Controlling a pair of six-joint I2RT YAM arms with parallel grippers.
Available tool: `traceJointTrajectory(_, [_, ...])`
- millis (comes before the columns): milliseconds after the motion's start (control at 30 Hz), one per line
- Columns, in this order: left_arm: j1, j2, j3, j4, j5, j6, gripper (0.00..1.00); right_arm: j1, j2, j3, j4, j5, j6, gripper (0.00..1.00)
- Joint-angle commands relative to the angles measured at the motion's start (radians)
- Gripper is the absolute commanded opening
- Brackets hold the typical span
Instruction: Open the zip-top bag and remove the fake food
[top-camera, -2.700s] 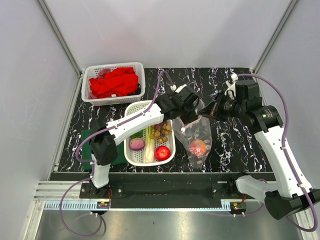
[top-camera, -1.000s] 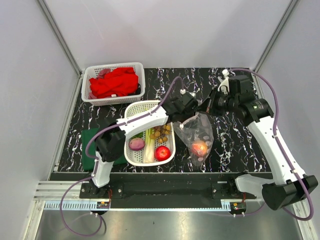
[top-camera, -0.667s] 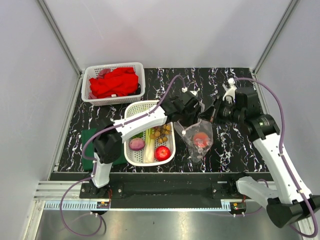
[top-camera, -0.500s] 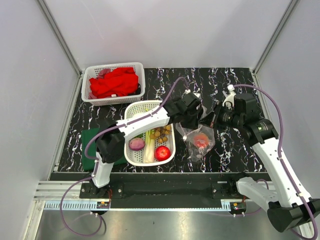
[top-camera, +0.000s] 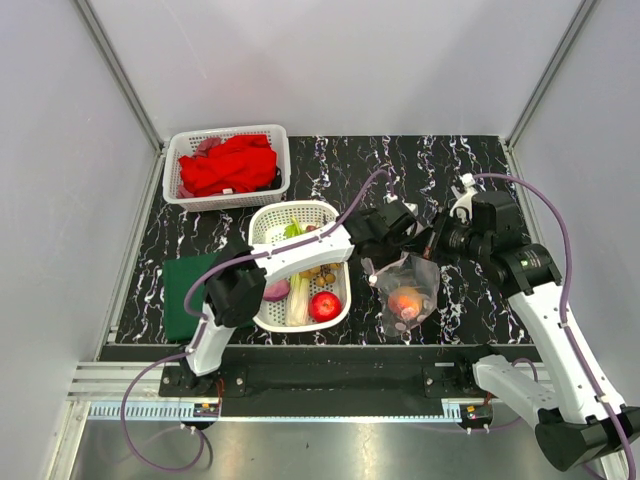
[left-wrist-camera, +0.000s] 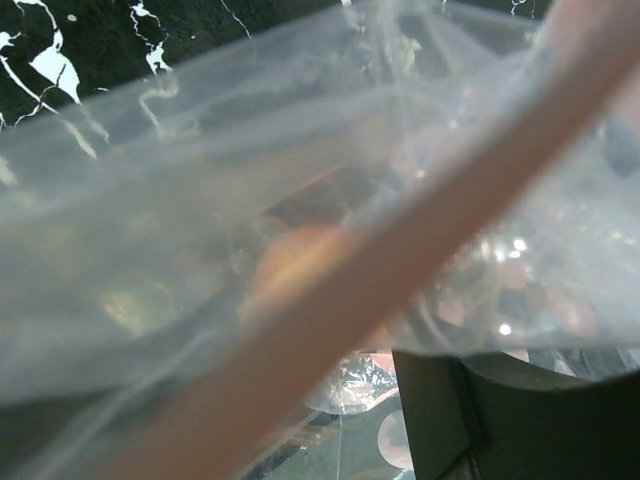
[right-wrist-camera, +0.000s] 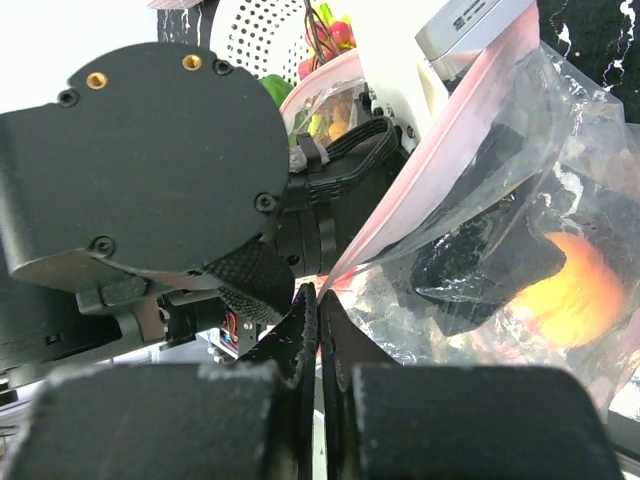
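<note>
Your right gripper (right-wrist-camera: 318, 300) has its jaws pressed fully together on the edge of the zip-top bag (top-camera: 405, 285), right by the pinkish zip strip (right-wrist-camera: 440, 160). That hold has the bag hanging above the tabletop (top-camera: 470, 170), just right of the near white basket (top-camera: 255, 225).

Your left gripper (top-camera: 388, 245) meets the bag's mouth from the left. In the right wrist view its dark fingers (right-wrist-camera: 490, 250) show through the clear plastic, inside the bag. The left wrist view is almost all crinkled film with the zip strip slanting across it, and only one finger (left-wrist-camera: 480, 420) shows, at the lower right. You cannot tell from this how far apart those jaws stand or whether they have hold of anything.

The orange peach (top-camera: 405, 300) sits low in the bag, below the left fingers. The red apple (top-camera: 324, 305), the leek (top-camera: 298, 295), the purple onion (top-camera: 273, 289) and the berry bunch (top-camera: 320, 272) lie in the near basket. Behind it, the far basket holds a red cloth (top-camera: 228, 165).
</note>
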Motion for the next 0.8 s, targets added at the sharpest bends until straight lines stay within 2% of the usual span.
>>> traceJointTrajectory(0, [-0.014, 0.022, 0.014, 0.030, 0.019, 0.011, 0.61, -0.005, -0.025, 0.020, -0.009, 0.031, 0.006, 0.00])
traceJointTrajectory(100, [-0.017, 0.013, -0.011, 0.030, 0.034, 0.010, 0.58, -0.004, -0.025, 0.019, -0.020, 0.042, -0.004, 0.00])
traceJointTrajectory(167, [-0.014, -0.024, -0.022, 0.031, -0.012, 0.016, 0.60, -0.005, -0.016, 0.023, -0.015, 0.048, -0.023, 0.00])
traceJointTrajectory(300, [0.030, -0.060, 0.012, 0.013, -0.029, 0.026, 0.61, -0.007, 0.048, 0.035, 0.072, 0.042, -0.128, 0.00])
traceJointTrajectory(467, [0.090, -0.123, 0.044, -0.019, -0.039, 0.034, 0.61, -0.008, 0.206, 0.178, 0.143, -0.036, -0.168, 0.00])
traceJointTrajectory(567, [0.107, -0.154, 0.046, -0.022, -0.052, 0.037, 0.61, -0.008, 0.231, 0.243, 0.158, -0.065, -0.162, 0.00])
traceJointTrajectory(667, [0.109, -0.146, 0.052, -0.022, -0.050, 0.039, 0.61, -0.008, 0.188, 0.189, 0.209, -0.087, -0.147, 0.00])
traceJointTrajectory(767, [0.107, -0.107, 0.055, -0.018, -0.011, 0.025, 0.59, -0.016, 0.119, 0.056, 0.277, -0.105, -0.118, 0.00])
